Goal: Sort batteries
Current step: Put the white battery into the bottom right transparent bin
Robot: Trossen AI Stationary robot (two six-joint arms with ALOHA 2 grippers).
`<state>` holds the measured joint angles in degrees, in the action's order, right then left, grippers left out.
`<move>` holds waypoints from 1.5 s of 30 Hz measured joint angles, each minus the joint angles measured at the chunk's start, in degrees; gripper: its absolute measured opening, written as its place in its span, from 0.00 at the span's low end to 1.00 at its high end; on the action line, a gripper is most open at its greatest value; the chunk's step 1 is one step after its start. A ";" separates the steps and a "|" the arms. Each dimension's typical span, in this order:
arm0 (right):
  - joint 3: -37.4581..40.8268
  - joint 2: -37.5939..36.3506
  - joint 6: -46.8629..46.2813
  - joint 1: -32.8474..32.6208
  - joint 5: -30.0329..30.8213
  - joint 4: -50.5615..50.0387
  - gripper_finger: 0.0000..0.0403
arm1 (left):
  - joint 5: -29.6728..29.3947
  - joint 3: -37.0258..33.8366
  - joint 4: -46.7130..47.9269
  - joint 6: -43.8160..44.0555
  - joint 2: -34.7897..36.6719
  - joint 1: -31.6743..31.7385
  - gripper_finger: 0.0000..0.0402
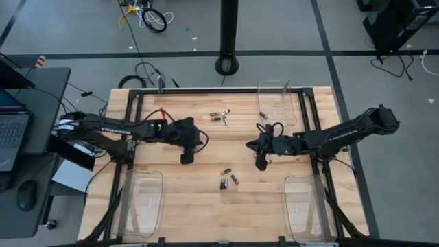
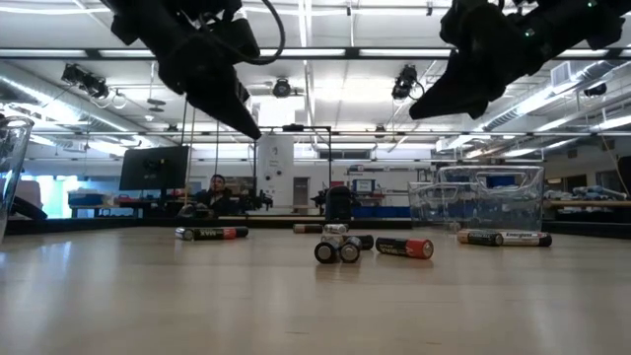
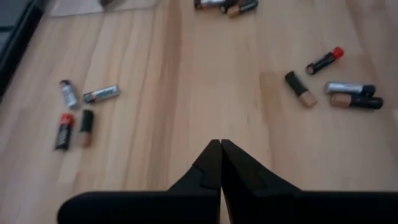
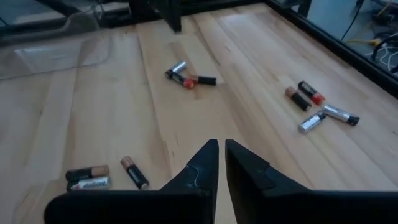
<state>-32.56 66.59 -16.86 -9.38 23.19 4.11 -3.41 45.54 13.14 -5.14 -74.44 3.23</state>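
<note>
Batteries [image 1: 227, 180] — tiny (brands unreadable)

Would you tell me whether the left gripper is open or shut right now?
Shut: in its wrist view the left gripper shows its two dark fingertips pressed together with nothing between them, above bare wood.

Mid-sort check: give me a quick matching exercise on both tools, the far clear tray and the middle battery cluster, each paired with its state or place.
Things:
1. left arm's dark two-finger tool
2. right arm's dark two-finger tool
3. far clear plastic tray
4. four small cylindrical batteries

States or places:
A. lying loose on the wooden table, mid-table
B. fingertips pressed together, empty
C. standing at the far edge, right arm's side
D. narrow gap between fingertips, empty

Pairs: 1-B, 2-D, 3-C, 4-A
</note>
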 joint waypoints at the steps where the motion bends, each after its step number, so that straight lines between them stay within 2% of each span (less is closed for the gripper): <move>1: -0.02 0.22 0.16 0.22 0.05 0.66 0.10 | 1.02 -1.25 -2.37 0.03 -0.01 0.05 0.02; 6: -0.02 1.47 2.53 2.66 -1.96 2.70 0.10 | 3.69 -5.97 -12.34 0.18 -0.01 0.52 0.02; 13: -3.00 4.60 4.88 8.79 -7.02 4.26 0.10 | 3.94 -6.54 -14.20 -2.41 0.35 1.70 0.02; 19: -9.32 9.89 8.44 13.17 -7.23 3.44 0.10 | 9.47 -6.84 -15.96 -3.81 0.90 4.82 0.02; 27: -21.26 18.94 8.33 18.30 -8.32 -8.35 0.10 | 11.69 -15.87 -29.15 -3.67 6.55 8.57 0.02; 32: -25.85 23.23 9.24 20.96 -8.49 -14.44 0.10 | 12.67 -20.94 -33.10 -3.31 11.79 10.59 0.02; 38: -26.86 26.38 7.26 23.86 -12.21 -15.29 0.10 | 14.47 -25.04 -34.24 -2.58 16.31 13.42 0.02; 45: -26.88 30.09 4.90 26.70 -14.06 -15.51 0.10 | 17.67 -30.27 -43.34 -0.69 16.84 16.84 0.02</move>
<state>-59.44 96.68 -11.96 17.33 9.14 -11.40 14.26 15.27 -30.19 -5.83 -57.60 20.07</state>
